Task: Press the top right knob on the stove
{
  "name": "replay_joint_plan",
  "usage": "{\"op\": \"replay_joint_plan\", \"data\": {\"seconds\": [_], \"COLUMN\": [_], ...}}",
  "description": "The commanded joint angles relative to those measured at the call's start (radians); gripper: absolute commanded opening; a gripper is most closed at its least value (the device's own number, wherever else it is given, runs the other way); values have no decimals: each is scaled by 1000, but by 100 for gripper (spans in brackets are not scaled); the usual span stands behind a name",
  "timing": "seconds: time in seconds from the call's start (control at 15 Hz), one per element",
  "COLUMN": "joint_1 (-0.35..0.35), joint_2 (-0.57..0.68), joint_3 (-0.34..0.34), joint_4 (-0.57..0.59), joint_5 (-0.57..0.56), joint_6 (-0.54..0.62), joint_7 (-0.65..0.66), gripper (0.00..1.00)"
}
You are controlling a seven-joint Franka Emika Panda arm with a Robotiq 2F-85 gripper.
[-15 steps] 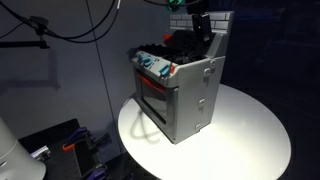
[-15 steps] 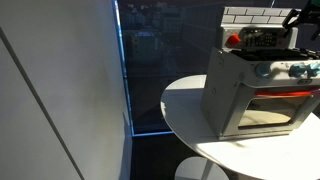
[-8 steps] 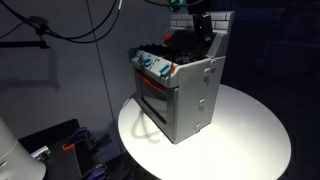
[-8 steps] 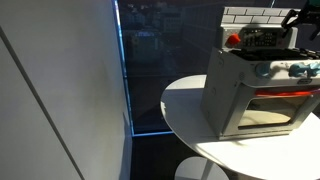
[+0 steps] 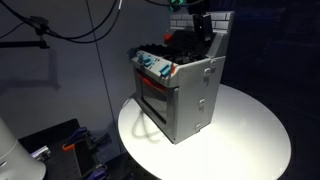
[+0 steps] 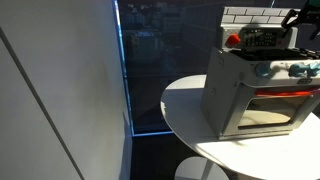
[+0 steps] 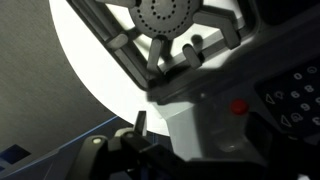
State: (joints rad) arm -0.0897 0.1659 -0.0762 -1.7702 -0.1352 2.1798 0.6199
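A round white table point(image 5: 245, 140) fills the lower part of both exterior views point(image 6: 190, 105), with a dark room around it and a tall pale panel point(image 6: 60, 90) in the near foreground of an exterior view. The stove point(image 5: 185, 95) stands upright on the table, near the edge on one side, a boxy grey unit with a windowed oven door point(image 5: 152, 98) on its front and a brick-pattern back wall point(image 6: 255, 15) rising behind the cooktop. In the wrist view the stove point(image 7: 200, 110) is seen from very close and at a tilt, with the white table point(image 7: 90, 60) behind it.

The dark arm comes down from above at the back of the stove, and the end effector point(image 5: 199, 33) hangs over the rear of the cooktop, just in front of the brick wall; in an exterior view it sits at the right edge of the picture point(image 6: 297, 20). It is dark against dark burners, and its fingers are apart, but I cannot tell whether it touches the stove. The blurred dark shapes along the bottom of the wrist view do not settle it.

On the cooktop a black burner grate point(image 7: 165, 45) surrounds a perforated round burner point(image 7: 160, 15). Along the top of the front panel sits a row of small knobs point(image 5: 152, 66), teal and white, with a red knob point(image 5: 166, 72) on the raised panel behind the cooktop; the wrist view shows a red knob point(image 7: 238, 107) on the grey face
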Motion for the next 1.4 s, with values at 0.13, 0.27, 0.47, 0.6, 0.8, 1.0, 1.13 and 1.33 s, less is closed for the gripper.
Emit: {"op": "replay_joint_plan", "data": {"seconds": [0.13,0.27,0.47,0.6,0.8,1.0,1.13,1.33], "joint_1": [12,10,8,8,7,9,9,11], "joint_2": [-34,-49,-72,-91,-122,-155,-176,-206], "joint_3": [-14,-13,-12,-10,-7,-3,-1,-1], "joint_4": [-21,-30,-43,-51,-69,-90,-98,-97], "joint_5": [24,37,53,63,82,107,129,151], "joint_6": [-28,-47,-71,-96,-142,-208,-263,-362], "joint_7": [-37,-51,-75,-89,-123,-163,-199,-243], "gripper": [100,100,100,100,100,100,100,100]}}
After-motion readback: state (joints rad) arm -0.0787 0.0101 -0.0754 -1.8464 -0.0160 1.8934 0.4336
